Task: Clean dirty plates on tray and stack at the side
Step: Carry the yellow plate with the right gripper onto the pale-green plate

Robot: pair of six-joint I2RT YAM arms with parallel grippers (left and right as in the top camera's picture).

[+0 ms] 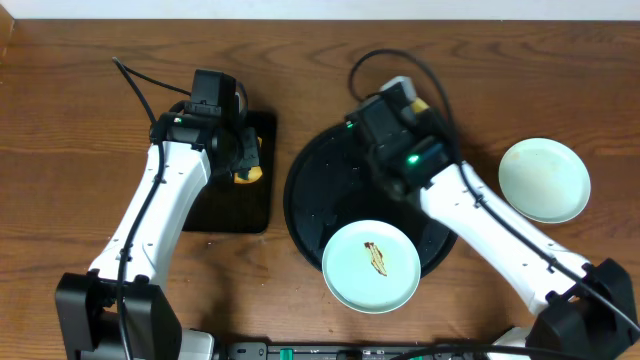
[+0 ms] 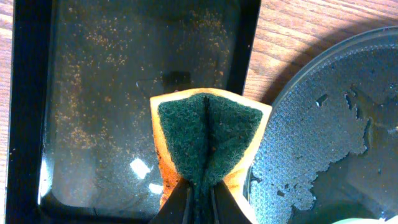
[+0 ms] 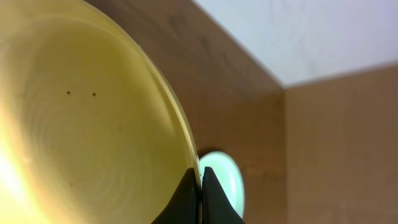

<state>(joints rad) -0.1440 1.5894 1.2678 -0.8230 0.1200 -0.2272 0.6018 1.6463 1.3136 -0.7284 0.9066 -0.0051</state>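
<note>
My right gripper [image 3: 200, 190] is shut on the rim of the pale yellow plate [image 3: 74, 124] and holds it tilted up on edge above the far side of the round black tray [image 1: 300, 205]. The plate shows a few dark specks. In the overhead view the arm hides most of it. A mint-blue plate [image 1: 371, 266] with a brown smear lies on the tray's near edge. Another mint-blue plate [image 1: 545, 180] lies on the table at the right and also shows in the right wrist view [image 3: 227, 180]. My left gripper [image 2: 199, 202] is shut on a yellow and green sponge [image 2: 208, 134].
A rectangular black tray [image 2: 124, 93], wet and speckled with crumbs, lies left of the round tray [image 2: 323, 124]; it also shows in the overhead view [image 1: 232, 205]. The sponge hangs over its right edge. The round tray's surface is wet. The wooden table has a back edge against a white wall.
</note>
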